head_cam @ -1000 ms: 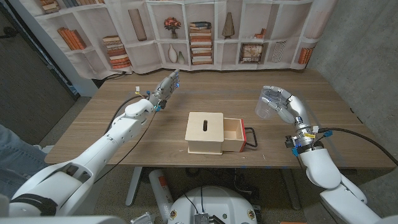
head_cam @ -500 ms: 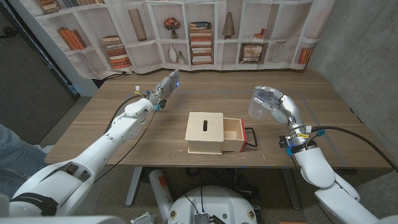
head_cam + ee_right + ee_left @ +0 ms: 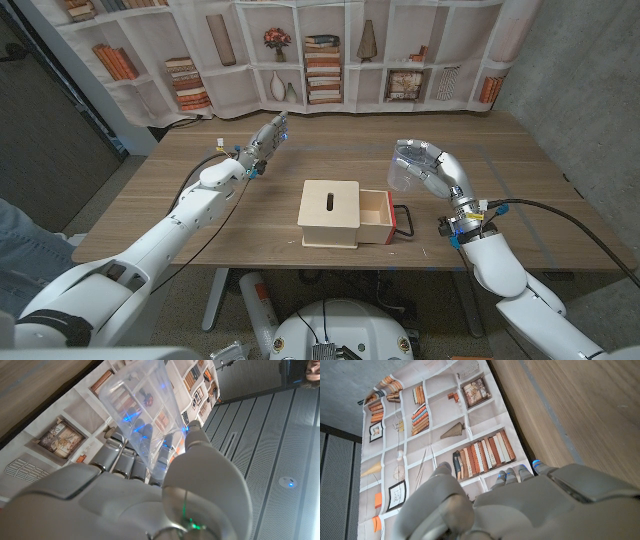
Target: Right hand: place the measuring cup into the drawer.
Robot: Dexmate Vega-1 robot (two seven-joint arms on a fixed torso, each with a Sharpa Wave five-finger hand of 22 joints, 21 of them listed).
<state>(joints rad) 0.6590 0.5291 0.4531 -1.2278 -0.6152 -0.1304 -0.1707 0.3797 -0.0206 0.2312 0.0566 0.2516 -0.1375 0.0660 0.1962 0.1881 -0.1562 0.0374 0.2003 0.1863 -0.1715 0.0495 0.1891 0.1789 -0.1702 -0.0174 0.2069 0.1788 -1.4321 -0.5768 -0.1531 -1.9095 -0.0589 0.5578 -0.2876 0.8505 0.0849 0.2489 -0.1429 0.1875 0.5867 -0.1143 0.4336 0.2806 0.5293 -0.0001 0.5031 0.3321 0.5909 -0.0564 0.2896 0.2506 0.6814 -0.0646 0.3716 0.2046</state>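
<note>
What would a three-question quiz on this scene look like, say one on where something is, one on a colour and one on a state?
1. Where is the measuring cup?
A. Inside the drawer
B. Held above the table in the right hand
C. Lying on top of the wooden box

2. What colour is the drawer handle?
A. Black
B. Blue
C. White

3. What state is the drawer of the wooden box in?
A. Pushed fully shut
B. Taken out and lying on the table
C. Pulled open towards the right hand's side

Answers:
1. B: the head view shows the clear cup gripped in the right hand, beyond the drawer's handle end.
2. A: a black loop sits at the drawer's outer end.
3. C: the drawer sticks out of the box with its hollow showing.
</note>
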